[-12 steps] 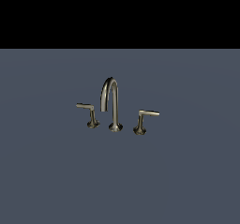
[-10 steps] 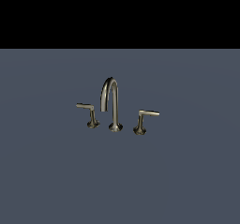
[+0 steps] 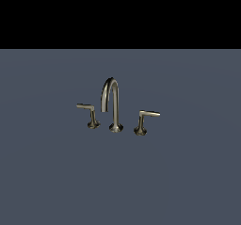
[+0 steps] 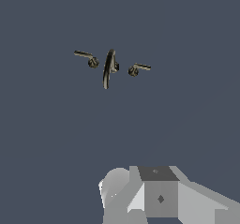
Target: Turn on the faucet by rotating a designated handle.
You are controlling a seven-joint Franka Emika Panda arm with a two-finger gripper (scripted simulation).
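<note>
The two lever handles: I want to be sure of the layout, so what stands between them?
In the exterior view, the arched spout stands between the handle and the twin handle, touching neither.

The faucet (image 3: 112, 105) and its handle (image 3: 88, 114) are brushed bronze-grey on a plain slate-blue floor (image 3: 188, 181)

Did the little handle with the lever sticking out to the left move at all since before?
No. In the exterior view the handle sits in the same spot beside the spout, lever pointing toward that view's left, as in the earlier pictures.
</note>
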